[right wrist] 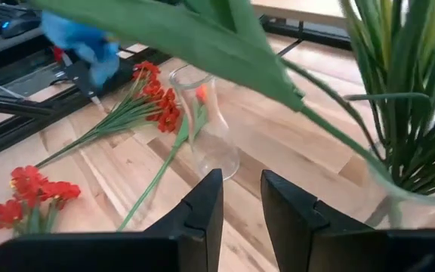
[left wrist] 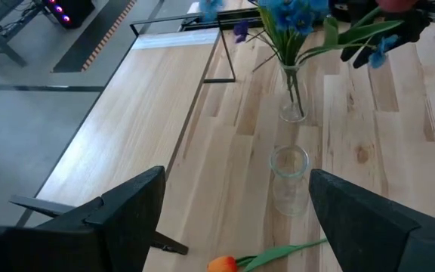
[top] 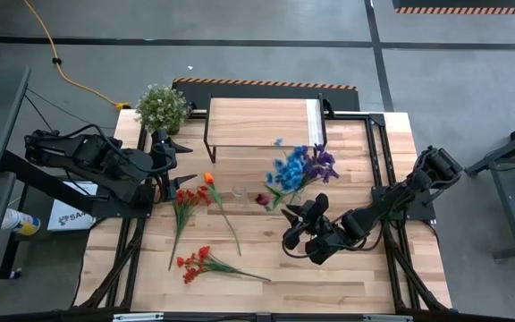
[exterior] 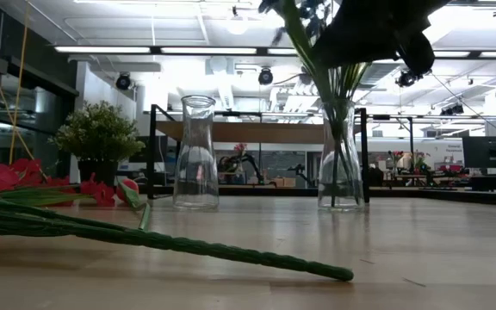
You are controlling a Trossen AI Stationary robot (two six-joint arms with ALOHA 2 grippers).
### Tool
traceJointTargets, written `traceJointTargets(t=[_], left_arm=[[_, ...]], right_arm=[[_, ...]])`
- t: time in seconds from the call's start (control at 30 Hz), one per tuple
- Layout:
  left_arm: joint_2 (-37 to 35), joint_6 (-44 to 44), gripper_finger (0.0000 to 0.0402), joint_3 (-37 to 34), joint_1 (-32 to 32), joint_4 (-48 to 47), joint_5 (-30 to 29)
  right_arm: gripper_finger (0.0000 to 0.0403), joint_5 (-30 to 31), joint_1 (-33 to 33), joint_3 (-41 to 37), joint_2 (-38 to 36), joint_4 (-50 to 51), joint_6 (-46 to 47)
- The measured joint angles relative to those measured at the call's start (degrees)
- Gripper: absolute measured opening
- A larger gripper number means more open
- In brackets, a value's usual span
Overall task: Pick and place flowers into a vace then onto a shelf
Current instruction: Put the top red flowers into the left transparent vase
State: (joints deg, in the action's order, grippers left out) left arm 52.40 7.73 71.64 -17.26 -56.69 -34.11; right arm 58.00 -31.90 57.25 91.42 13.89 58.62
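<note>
A clear vase (exterior: 341, 159) stands mid-table and holds blue and purple flowers (top: 300, 165). A red bloom (top: 264, 199) leans out beside it. An empty clear vase (top: 240, 192) stands just to its left, and it also shows in the left wrist view (left wrist: 289, 177). Loose flowers lie on the table: a red bunch (top: 186, 199), an orange one (top: 209, 178) and a red sprig (top: 199, 262). My right gripper (right wrist: 240, 189) hangs near the filled vase on its near side, its fingers a narrow gap apart with nothing between them. My left gripper (left wrist: 236, 219) is wide open at the table's left.
The low wooden shelf (top: 262, 121) on black legs stands at the far middle. A bushy potted plant (top: 162, 107) stands at the far left. A long green stalk (exterior: 188, 245) lies across the near table. Bare planks show at the near right.
</note>
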Motion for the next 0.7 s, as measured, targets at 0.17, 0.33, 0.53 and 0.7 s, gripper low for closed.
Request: traceJointTargets(t=[0.17,0.33,0.53,0.7], left_arm=[[0.0,0.0,0.036,0.0,0.0,0.0,0.0],[0.0,0.0,0.036,0.0,0.0,0.1,0.0],[0.0,0.0,0.036,0.0,0.0,0.7,0.0],[0.0,0.0,0.036,0.0,0.0,0.9,0.0]], right_arm=[[0.0083,-1.6,0.0,0.0,0.0,-0.4,0.1],[0.0083,-3.4,-0.2,0.0,0.0,-0.9,0.6],[0.0083,-3.8,-1.9,0.0,0.0,-3.1,1.5],[0.0083,-4.2,-3.9,0.0,0.0,-8.2,1.5]])
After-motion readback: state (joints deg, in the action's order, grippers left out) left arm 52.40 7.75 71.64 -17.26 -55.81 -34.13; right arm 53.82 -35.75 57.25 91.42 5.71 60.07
